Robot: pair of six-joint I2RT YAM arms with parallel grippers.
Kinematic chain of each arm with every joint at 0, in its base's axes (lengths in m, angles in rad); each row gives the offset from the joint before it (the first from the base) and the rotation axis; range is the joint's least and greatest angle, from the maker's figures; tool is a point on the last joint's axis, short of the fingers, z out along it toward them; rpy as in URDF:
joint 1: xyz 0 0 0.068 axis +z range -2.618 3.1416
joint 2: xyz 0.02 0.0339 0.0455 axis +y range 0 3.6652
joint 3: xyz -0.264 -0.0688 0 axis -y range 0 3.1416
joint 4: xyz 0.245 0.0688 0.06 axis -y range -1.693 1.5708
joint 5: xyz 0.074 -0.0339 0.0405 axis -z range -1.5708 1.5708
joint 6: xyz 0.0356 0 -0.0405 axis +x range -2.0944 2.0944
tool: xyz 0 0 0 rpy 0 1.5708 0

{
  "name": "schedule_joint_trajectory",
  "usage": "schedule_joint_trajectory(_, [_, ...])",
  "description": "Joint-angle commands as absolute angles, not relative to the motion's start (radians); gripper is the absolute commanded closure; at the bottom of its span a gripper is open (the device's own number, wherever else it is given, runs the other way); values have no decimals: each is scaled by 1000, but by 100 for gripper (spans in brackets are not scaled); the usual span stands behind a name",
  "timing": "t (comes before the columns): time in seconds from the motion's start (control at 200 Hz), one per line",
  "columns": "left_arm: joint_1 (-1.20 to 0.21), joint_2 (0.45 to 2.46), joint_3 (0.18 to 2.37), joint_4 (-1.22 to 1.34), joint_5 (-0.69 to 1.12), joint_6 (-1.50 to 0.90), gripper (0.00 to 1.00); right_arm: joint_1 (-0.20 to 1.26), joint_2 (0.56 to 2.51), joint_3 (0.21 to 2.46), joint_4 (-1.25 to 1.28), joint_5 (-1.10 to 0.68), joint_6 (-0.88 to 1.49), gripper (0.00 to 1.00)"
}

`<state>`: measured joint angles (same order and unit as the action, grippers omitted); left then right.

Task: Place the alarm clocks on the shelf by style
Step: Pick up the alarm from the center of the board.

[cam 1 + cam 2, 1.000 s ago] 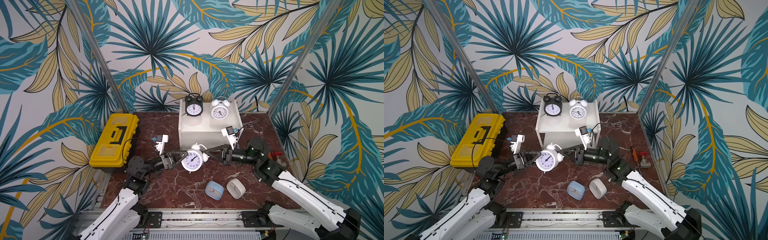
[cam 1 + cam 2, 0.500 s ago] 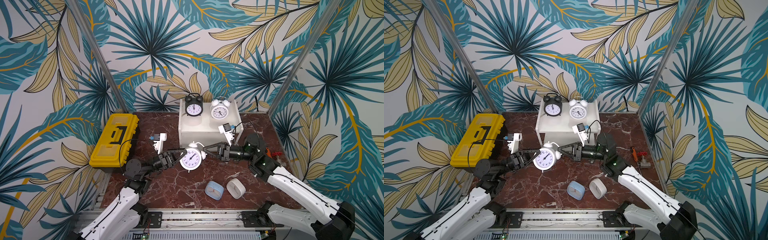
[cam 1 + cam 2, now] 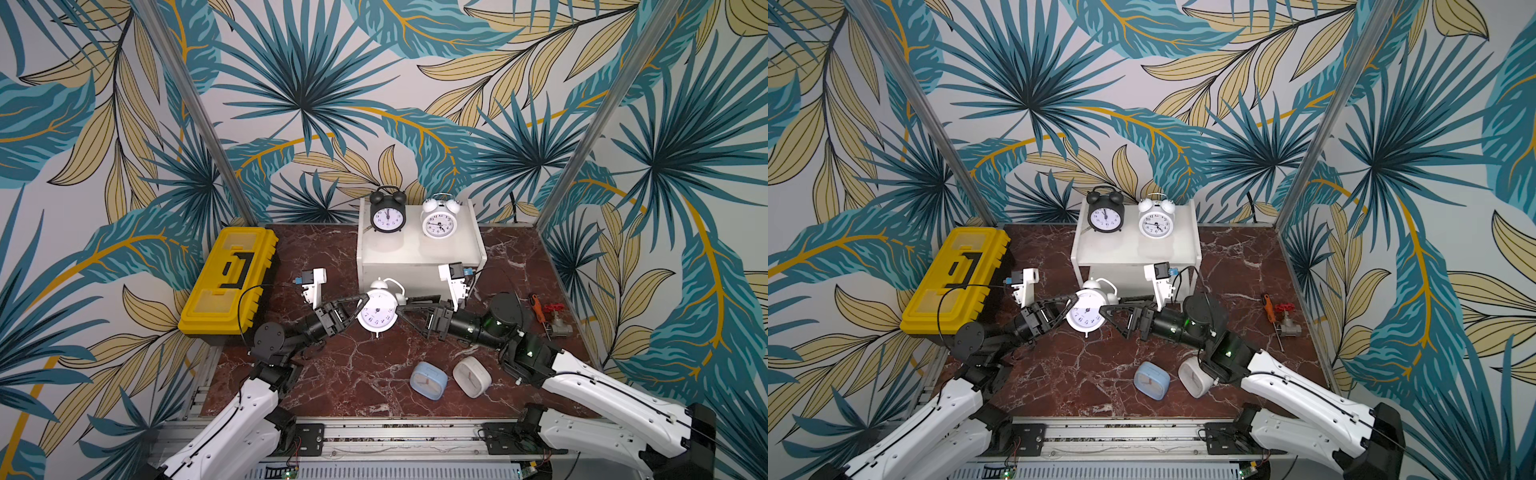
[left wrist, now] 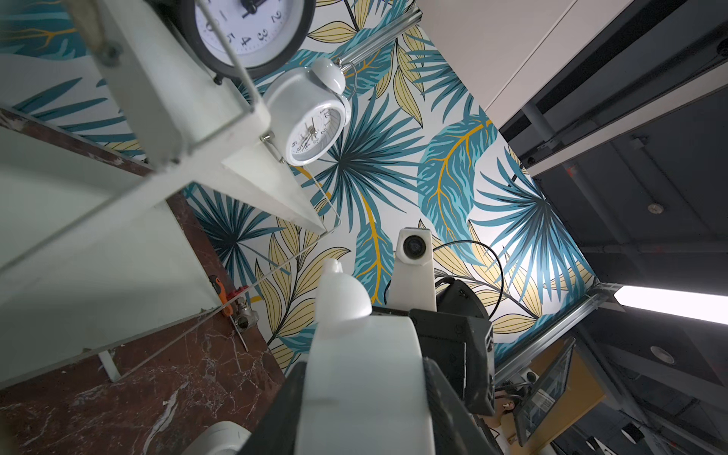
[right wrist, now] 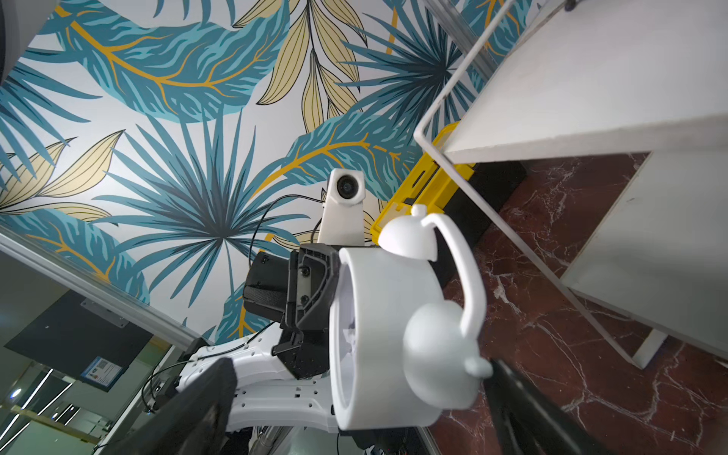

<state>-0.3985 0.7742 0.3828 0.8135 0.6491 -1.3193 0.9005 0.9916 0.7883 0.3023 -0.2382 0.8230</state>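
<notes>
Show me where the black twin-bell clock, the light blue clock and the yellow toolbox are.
black twin-bell clock [image 3: 387, 219]: in a top view, centre of its dial.
light blue clock [image 3: 428, 381]: in a top view, middle of its face.
yellow toolbox [image 3: 216, 304]: in a top view, on its lid.

A red-brown marble table [image 3: 353, 374] carries a small white shelf [image 3: 415, 253] set against the leaf-patterned back wall. On the shelf's top board a black twin-bell clock [image 3: 387, 212] and a white twin-bell clock [image 3: 439, 222] stand upright side by side, faces forward. Left of the shelf, as both top views show it, a yellow toolbox [image 3: 230, 286] sits closed on the table's edge. In front of the shelf, well apart from it, a light-blue square clock [image 3: 428, 380] and a white square clock [image 3: 471, 376] lie close together. Right of the shelf rest a red-handled valve [image 3: 557, 326] and an orange-handled tool [image 3: 536, 305].
</notes>
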Motion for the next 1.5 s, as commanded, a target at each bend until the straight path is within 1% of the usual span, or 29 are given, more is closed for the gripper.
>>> schedule_joint_trajectory(0.0, [-400,765,354,897,597,-1346,77,925,1027,727,471,-76,902,1])
schedule_joint_trajectory(0.13, [-399,765,356,904,592,-1356,78,946,1096,742,562,-115,919,7])
schedule_joint_trajectory(0.215, [-400,762,356,897,590,-1356,78,957,1130,759,597,-146,922,16])
schedule_joint_trajectory(0.26, [-400,760,356,890,588,-1354,78,960,1138,764,602,-153,924,22])
schedule_joint_trajectory(0.371, [-400,751,360,862,587,-1345,78,962,1141,763,603,-161,923,47])
schedule_joint_trajectory(0.421, [-400,746,367,837,587,-1333,78,961,1141,765,598,-167,922,54])
schedule_joint_trajectory(0.446, [-400,743,370,826,588,-1327,78,962,1141,767,591,-170,919,61])
schedule_joint_trajectory(0.506, [-400,738,378,798,590,-1312,78,962,1140,777,564,-181,909,68])
schedule_joint_trajectory(0.511, [-400,738,379,795,589,-1311,77,962,1140,780,559,-183,908,71])
schedule_joint_trajectory(0.531, [-399,735,382,785,587,-1308,76,961,1140,790,538,-187,902,74])
schedule_joint_trajectory(0.556, [-400,733,383,770,585,-1302,72,960,1137,803,509,-195,891,77])
schedule_joint_trajectory(0.601, [-400,731,389,749,583,-1290,62,960,1135,834,452,-221,862,81])
schedule_joint_trajectory(0.701, [-400,732,430,669,647,-1245,36,959,1118,923,263,-271,760,85])
schedule_joint_trajectory(0.766, [-400,737,474,604,732,-1209,26,955,1097,975,114,-276,678,85])
schedule_joint_trajectory(0.801, [-400,738,494,580,779,-1197,23,943,1091,1004,45,-301,641,86])
schedule_joint_trajectory(0.866, [-400,727,519,546,841,-1179,18,892,1099,1049,-50,-402,602,86])
schedule_joint_trajectory(0.947, [-400,707,531,504,887,-1151,14,811,1124,1079,-80,-593,601,88])
schedule_joint_trajectory(1.017, [-400,701,539,461,921,-1109,14,744,1147,1095,-70,-724,602,89])
schedule_joint_trajectory(1.107, [-397,718,552,436,944,-1078,16,710,1173,1121,-70,-816,594,89])
schedule_joint_trajectory(1.162, [-399,735,554,471,955,-1085,18,688,1192,1140,-82,-845,586,91])
schedule_joint_trajectory(1.312, [-386,790,567,592,968,-1130,23,648,1229,1166,-100,-890,578,91])
schedule_joint_trajectory(1.432, [-365,813,568,690,976,-1186,34,644,1245,1172,-117,-902,566,90])
schedule_joint_trajectory(1.497, [-364,817,569,694,975,-1186,44,644,1253,1170,-113,-909,575,91])
